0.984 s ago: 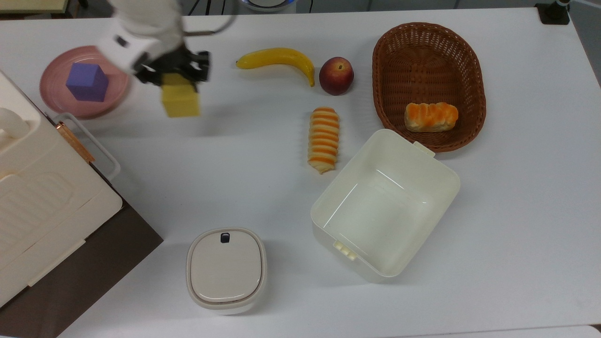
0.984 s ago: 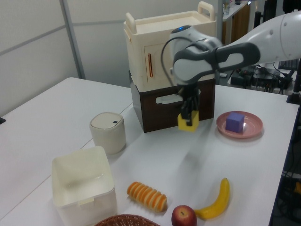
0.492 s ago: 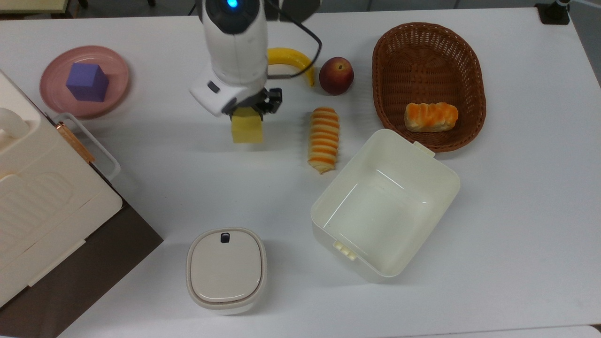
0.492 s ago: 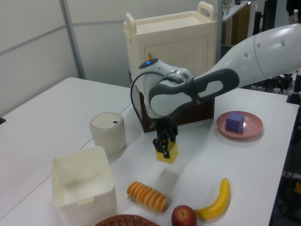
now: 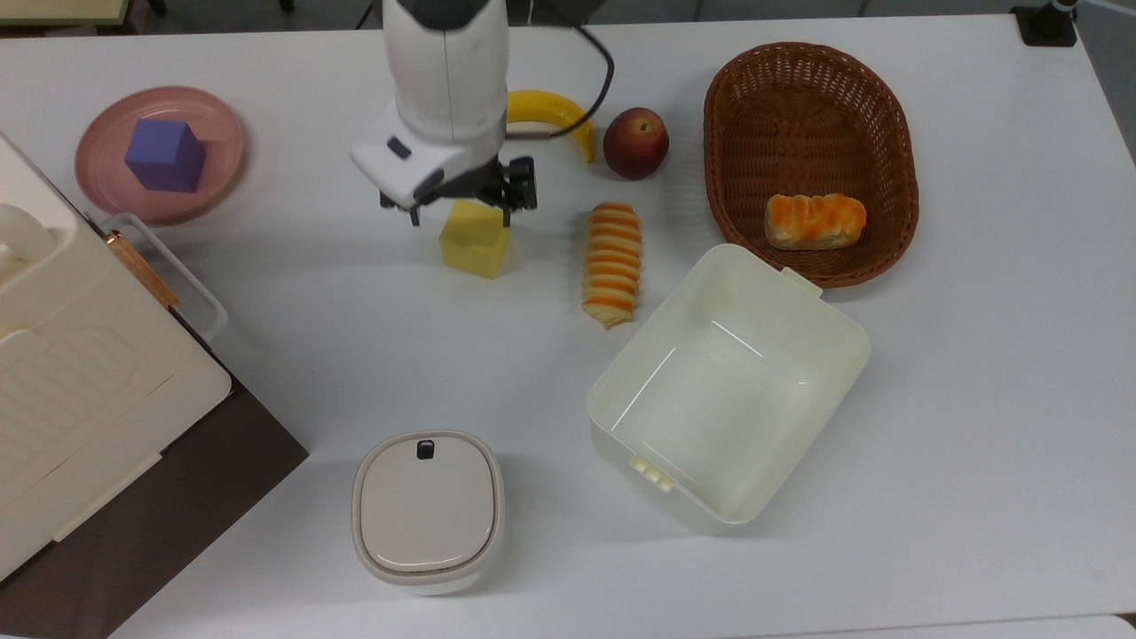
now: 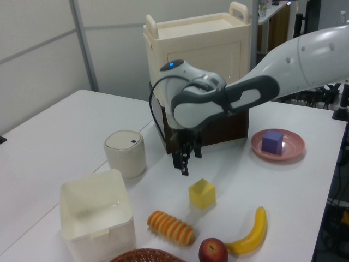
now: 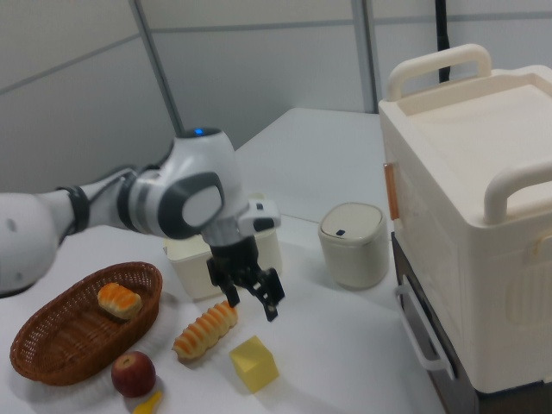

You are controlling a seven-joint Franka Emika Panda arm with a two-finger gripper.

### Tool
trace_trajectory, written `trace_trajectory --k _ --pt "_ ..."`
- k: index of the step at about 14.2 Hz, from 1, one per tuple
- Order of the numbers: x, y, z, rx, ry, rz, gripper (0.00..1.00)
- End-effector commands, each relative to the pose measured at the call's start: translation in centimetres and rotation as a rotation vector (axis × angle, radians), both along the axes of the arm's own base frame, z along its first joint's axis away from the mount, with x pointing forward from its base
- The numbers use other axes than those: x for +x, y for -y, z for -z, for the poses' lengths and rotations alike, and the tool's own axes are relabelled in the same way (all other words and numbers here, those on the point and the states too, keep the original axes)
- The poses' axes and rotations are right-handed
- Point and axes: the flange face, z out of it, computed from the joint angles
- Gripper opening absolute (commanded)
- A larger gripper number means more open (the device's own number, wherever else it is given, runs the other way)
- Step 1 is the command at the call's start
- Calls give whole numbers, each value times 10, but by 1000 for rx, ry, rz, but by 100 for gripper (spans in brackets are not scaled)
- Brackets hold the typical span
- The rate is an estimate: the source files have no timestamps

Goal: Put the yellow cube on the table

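Resting: yellow cube (image 5: 476, 238) sits free on the white table (image 5: 976, 399), between striped bread roll (image 5: 611, 263) and pink plate (image 5: 106, 182).
Pincer: gripper (image 7: 253, 296) hovers above, fingers apart, empty.
Handling: likely light, rigid; take opposite flat faces.
Hidden: banana (image 5: 555, 111) partly behind arm.

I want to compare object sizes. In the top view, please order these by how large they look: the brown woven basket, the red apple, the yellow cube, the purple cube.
1. Brown woven basket, largest.
2. Purple cube and yellow cube: alike, no ranking.
3. Red apple, slightly smaller, though close.
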Motion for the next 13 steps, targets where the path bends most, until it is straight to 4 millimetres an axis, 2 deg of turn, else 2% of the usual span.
trace_trajectory --k 1,3,7,8,13 --pt "-23 2 -75 -44 -15 31 100" --pt "-29 2 -105 -44 -41 46 100" --pt "-56 5 -167 -10 35 68 100" --pt "-60 11 -173 1 41 83 100" --pt "-71 -1 -181 -5 16 66 100"
